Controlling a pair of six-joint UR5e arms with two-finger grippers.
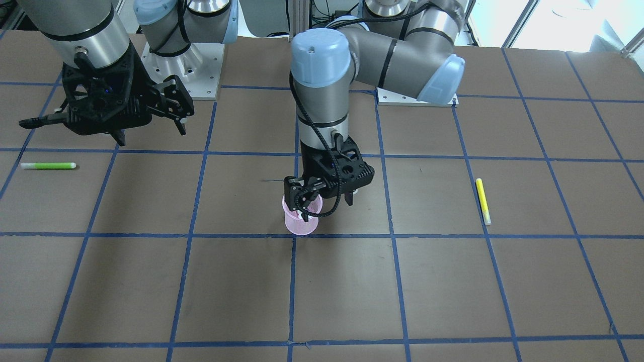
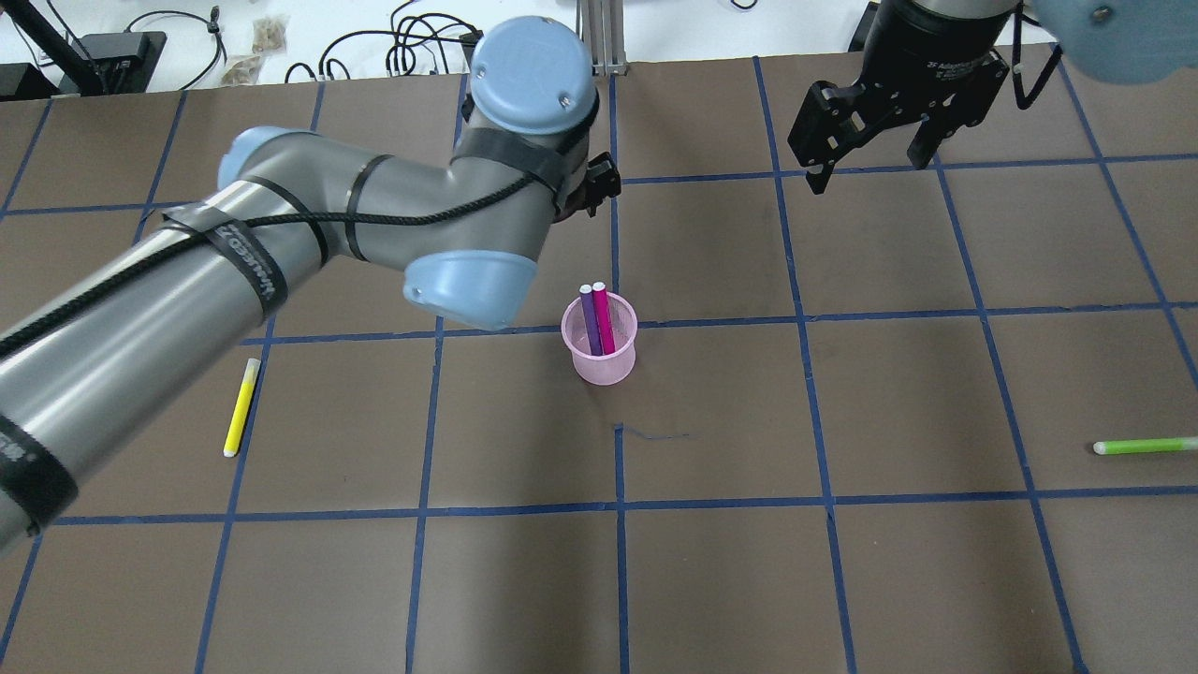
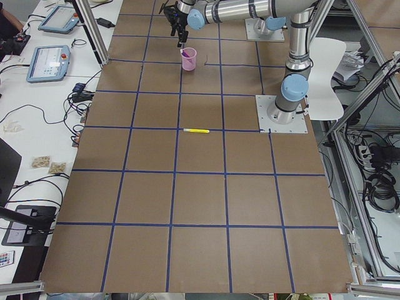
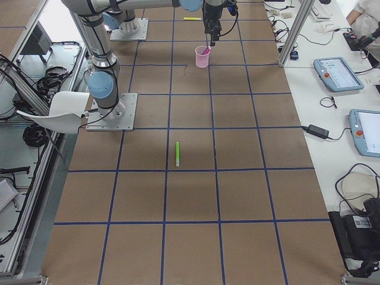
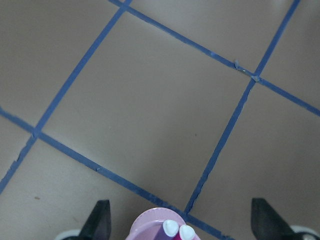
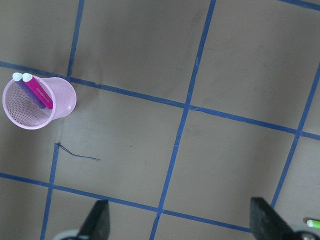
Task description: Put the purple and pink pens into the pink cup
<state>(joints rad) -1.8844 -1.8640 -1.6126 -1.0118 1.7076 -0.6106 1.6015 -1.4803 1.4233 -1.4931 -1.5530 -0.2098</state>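
Leaning together inside the pink cup (image 2: 599, 354), the purple pen (image 2: 589, 316) and pink pen (image 2: 604, 323) touch along their barrels, white caps against the rim; both look seated, so the task reads as done or nearly so. Handling, by judgement: pens light, stiff, smooth-barrelled, likely to slip in a loose pinch; best taken on the upper barrel just under the caps, the only part clear of the cup wall. Cup appears to be thin mesh plastic, light, and apt to tip or skid if a finger catches its rim. Left gripper (image 1: 324, 200) hangs directly above the cup, jaws spread wide and holding nothing; in its wrist view the caps sit below and between its fingertips, apart from both. Room for it: straight up is free, and sideways only bare table (image 2: 842, 562) around the cup. Well off to one side of this gripper lies a yellow pen (image 2: 240, 407), well off to the other a green pen (image 2: 1144, 446), neither near any path. Right gripper (image 2: 869, 167) is parked well apart, above the table, jaws wide, empty.
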